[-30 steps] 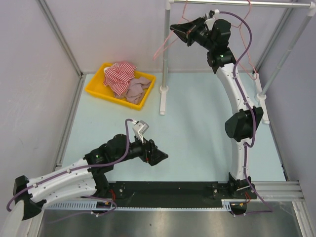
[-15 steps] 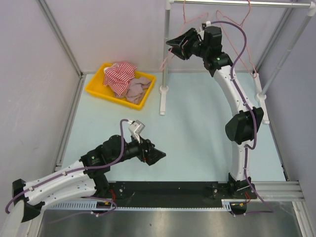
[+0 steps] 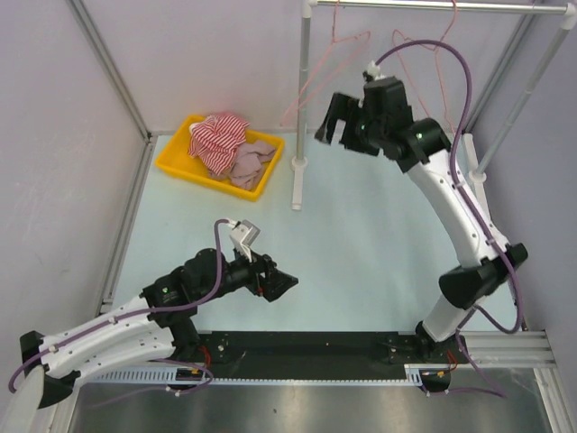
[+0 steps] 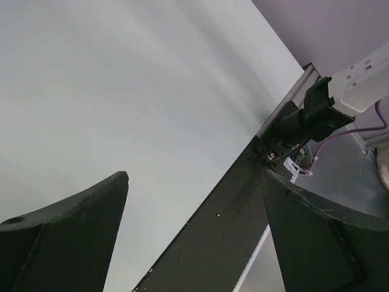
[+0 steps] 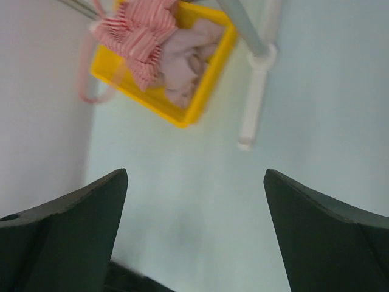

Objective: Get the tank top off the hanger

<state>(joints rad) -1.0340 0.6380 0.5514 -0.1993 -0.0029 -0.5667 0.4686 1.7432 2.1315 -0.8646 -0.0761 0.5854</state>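
Observation:
Two bare pink wire hangers [image 3: 317, 72] [image 3: 422, 52] hang from the rail [image 3: 433, 6] at the back. A red-and-white striped garment [image 3: 219, 133] [image 5: 141, 30] and a pale pink one [image 3: 253, 159] [image 5: 182, 64] lie in the yellow bin [image 3: 173, 159]; I cannot tell which is the tank top. My right gripper [image 3: 332, 118] [image 5: 194, 176] hangs open and empty just below and right of the left hanger. A blurred pink hanger loop [image 5: 85, 82] shows in the right wrist view. My left gripper [image 3: 281, 285] [image 4: 194, 176] is open and empty, low near the front.
The rack's white left post [image 3: 300, 108] [image 5: 258, 91] stands beside the bin, its foot [image 3: 297, 194] on the pale table. The right post [image 3: 518, 99] slants at the far right. A black base rail [image 3: 306, 347] [image 4: 213, 231] runs along the near edge. Grey walls close in on the left and back.
My right gripper went from shut on the left pink hanger to open, let it go, and dropped down and toward the front. The hanger swung back. My left arm shifted only slightly.

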